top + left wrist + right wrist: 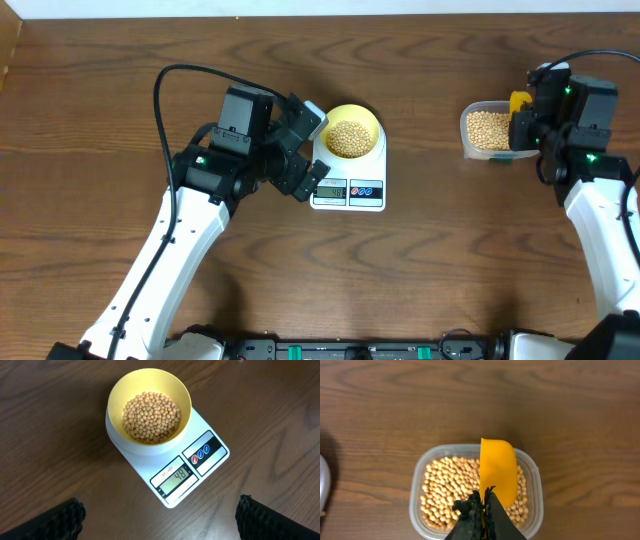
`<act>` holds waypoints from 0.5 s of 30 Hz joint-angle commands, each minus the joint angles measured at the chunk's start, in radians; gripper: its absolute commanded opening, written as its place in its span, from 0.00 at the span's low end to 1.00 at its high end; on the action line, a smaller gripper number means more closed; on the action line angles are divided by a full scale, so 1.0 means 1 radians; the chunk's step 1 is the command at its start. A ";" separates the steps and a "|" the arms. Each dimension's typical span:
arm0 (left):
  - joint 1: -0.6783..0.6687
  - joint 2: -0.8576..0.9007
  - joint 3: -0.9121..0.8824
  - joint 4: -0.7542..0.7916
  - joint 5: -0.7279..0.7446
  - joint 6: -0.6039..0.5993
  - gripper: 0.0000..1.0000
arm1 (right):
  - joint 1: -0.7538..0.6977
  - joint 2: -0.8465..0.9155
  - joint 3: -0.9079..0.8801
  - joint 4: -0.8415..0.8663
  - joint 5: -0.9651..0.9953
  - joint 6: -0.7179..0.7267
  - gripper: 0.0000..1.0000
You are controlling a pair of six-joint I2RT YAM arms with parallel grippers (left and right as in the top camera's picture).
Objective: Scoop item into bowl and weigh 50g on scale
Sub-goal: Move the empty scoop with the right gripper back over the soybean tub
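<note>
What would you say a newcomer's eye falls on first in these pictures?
Most likely the pale yellow bowl of tan beans on the white scale mid-table, its display showing 48, with the open left gripper beside it. Next, at the table's right, the bright yellow scoop pinched in the shut right gripper over a clear tub of more beans.

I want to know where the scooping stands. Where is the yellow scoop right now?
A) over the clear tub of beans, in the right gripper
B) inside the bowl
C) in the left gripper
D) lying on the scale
A: the right wrist view shows the right gripper shut on the yellow scoop, which is over the beans in the clear tub.
</note>
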 commanded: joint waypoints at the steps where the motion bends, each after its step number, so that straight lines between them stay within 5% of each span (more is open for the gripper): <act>1: 0.003 -0.015 -0.006 -0.003 0.013 -0.009 0.98 | -0.002 0.034 -0.001 -0.007 0.044 0.043 0.01; 15: 0.003 -0.015 -0.006 -0.003 0.013 -0.009 0.98 | -0.002 0.161 -0.001 0.009 0.058 0.071 0.01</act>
